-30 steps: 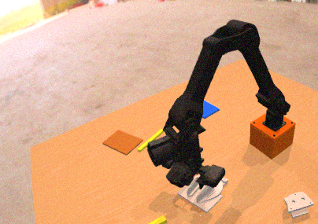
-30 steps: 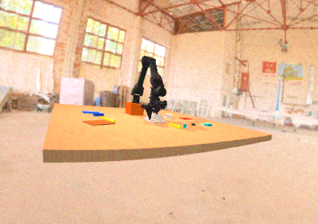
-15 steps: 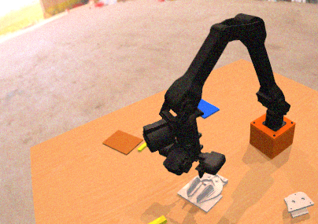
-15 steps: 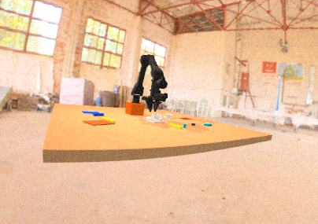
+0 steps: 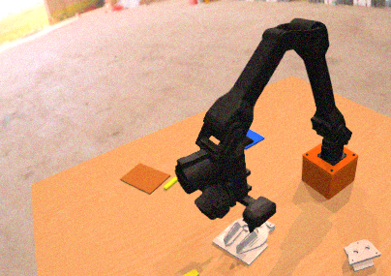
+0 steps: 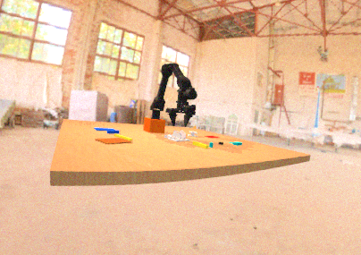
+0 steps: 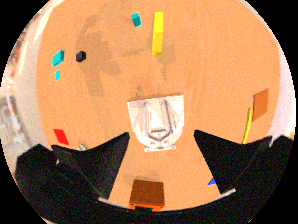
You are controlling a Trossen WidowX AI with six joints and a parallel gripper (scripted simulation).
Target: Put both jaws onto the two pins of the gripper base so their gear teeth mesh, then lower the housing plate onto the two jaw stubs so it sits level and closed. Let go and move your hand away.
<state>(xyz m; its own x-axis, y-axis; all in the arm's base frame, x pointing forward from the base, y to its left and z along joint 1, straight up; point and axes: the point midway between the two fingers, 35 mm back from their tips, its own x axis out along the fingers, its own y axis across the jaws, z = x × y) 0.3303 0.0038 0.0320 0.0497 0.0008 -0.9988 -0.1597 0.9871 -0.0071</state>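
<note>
The white gripper base (image 5: 223, 241) (image 7: 136, 107) (image 6: 172, 138) lies flat on the table. Two pale jaws, the left one (image 7: 146, 120) and the right one (image 7: 171, 117), lie on it side by side in the wrist view, roughly mirrored. Whether their teeth mesh is too small to tell. The white housing plate (image 5: 362, 256) lies apart from the base, with two holes showing on top and a raised part beneath. My gripper (image 7: 162, 135) (image 6: 180, 124) is wide open and empty, above the base. In the top view its near finger hides part of the base's back edge.
A brown square (image 5: 145, 177) (image 7: 260, 105), a yellow bar (image 5: 170, 183) and a blue piece (image 5: 256, 138) lie farther off. Another yellow bar (image 7: 157, 35), teal pieces, a black piece (image 7: 81, 56) and a red piece (image 7: 61, 136) lie around. The arm stands on an orange block (image 5: 329, 177).
</note>
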